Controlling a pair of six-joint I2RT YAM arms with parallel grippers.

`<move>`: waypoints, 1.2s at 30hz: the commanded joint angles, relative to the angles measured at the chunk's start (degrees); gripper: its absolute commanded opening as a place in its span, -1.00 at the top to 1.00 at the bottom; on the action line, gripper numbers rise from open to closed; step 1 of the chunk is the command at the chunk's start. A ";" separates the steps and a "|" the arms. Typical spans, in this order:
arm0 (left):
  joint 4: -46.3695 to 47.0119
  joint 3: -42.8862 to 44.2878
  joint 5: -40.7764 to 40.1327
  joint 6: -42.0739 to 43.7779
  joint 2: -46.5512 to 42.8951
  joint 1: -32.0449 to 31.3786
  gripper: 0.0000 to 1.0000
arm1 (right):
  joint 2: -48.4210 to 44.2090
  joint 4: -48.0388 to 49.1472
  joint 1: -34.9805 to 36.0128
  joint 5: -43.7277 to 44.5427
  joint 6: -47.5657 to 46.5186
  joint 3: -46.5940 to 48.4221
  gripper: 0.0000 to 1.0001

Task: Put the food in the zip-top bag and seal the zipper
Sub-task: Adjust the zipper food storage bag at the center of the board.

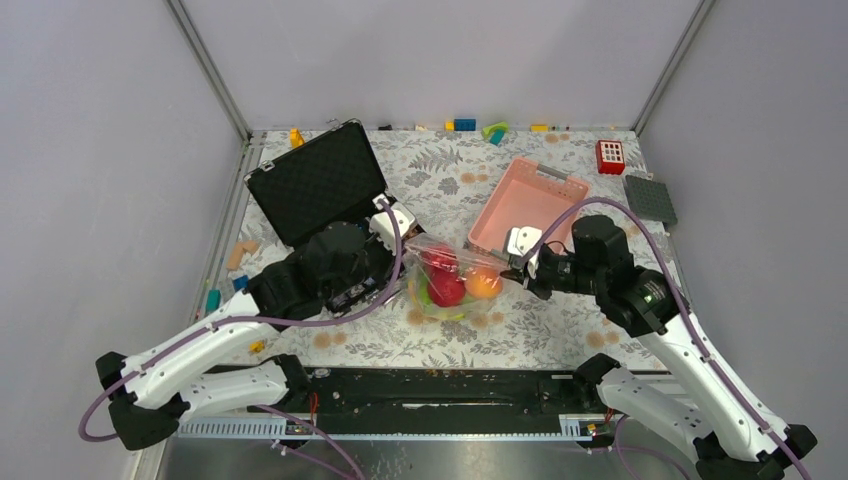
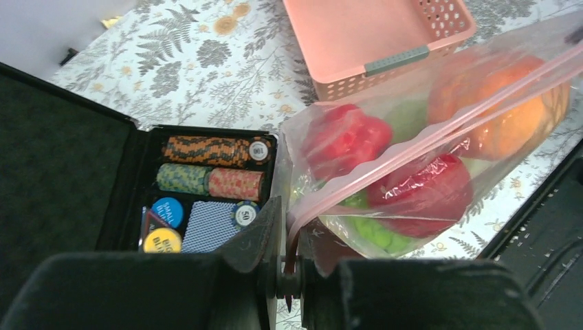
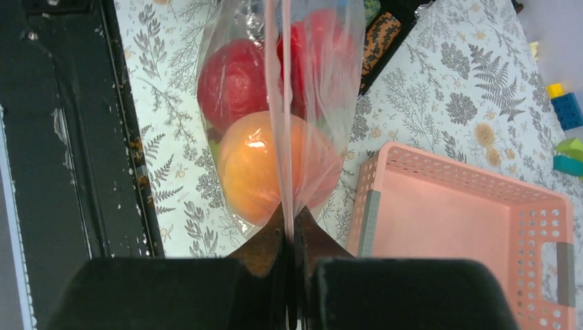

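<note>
The clear zip-top bag hangs stretched between both grippers at the table's middle. Inside it are a red bell pepper, a red apple, an orange fruit and green fruit. Its pink zipper strip runs taut from one gripper to the other. My left gripper is shut on the zipper's left end, in the top view at the bag's left corner. My right gripper is shut on the zipper's right end, in the top view at the bag's right.
An open black case with poker chips lies left of the bag. The pink basket stands just behind the right gripper. Toy blocks, a red box and a grey plate lie along the back.
</note>
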 commanded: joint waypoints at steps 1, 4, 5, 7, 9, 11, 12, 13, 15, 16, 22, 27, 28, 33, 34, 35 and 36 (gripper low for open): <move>4.82 -1.57 7.82 2.16 -1.44 4.79 1.00 | -0.63 2.36 -1.86 3.30 10.45 1.70 1.00; 8.00 -2.22 12.02 3.25 -1.67 4.81 0.91 | 1.22 5.59 -1.81 3.83 18.34 1.39 1.00; 8.47 -2.33 12.38 3.44 -1.82 4.84 0.69 | 1.86 5.79 -1.79 4.86 20.08 1.32 1.00; 9.28 -2.88 12.83 3.60 -2.17 5.10 0.15 | 2.60 5.73 -1.80 8.46 22.80 1.39 1.00; 8.39 -3.10 11.92 2.79 -2.31 5.24 -0.64 | 2.69 5.58 -1.83 11.46 25.05 1.34 1.00; 8.29 -3.88 10.13 0.70 -2.40 5.34 -0.97 | 2.12 5.95 -1.79 12.70 27.33 0.98 1.00; 8.74 -4.41 9.01 -0.63 -2.71 5.40 -0.97 | 1.84 6.39 -1.81 12.68 27.73 0.76 1.00; 9.43 -5.67 7.94 -1.89 -3.06 5.48 -0.97 | 1.41 6.73 -1.86 12.17 27.86 0.43 1.00; 11.05 -7.99 7.31 -5.59 -4.44 6.17 -0.97 | 1.20 6.60 -1.79 13.03 28.14 0.62 1.00; 12.00 -9.64 7.62 -6.95 -5.48 6.71 -0.97 | 1.20 6.40 -1.81 13.61 28.56 0.78 1.00; 25.31 -23.03 21.22 -14.65 -14.57 14.21 -0.97 | 2.46 5.17 -1.79 14.94 29.27 0.52 1.00; 41.66 -29.49 41.19 -20.91 -15.02 21.94 -0.98 | 2.61 5.07 -1.83 15.64 28.70 0.64 1.00; 43.30 -29.80 43.50 -21.06 -14.49 22.85 -0.97 | 2.46 5.07 -1.82 15.82 28.66 0.60 1.00; 53.70 -30.95 53.86 -24.46 -10.36 27.70 -0.96 | 2.27 5.05 -1.79 16.40 28.94 0.51 1.00; 56.42 -31.29 55.47 -25.38 -9.38 28.43 -0.93 | 2.30 4.79 -1.83 16.78 28.89 0.51 1.00; 59.16 -31.57 56.31 -26.08 -8.35 28.73 -0.87 | 2.26 4.58 -1.79 17.34 28.98 0.57 1.00; 60.66 -31.50 56.75 -26.14 -7.12 28.85 -0.81 | 2.35 4.48 -1.83 17.47 29.08 0.64 1.00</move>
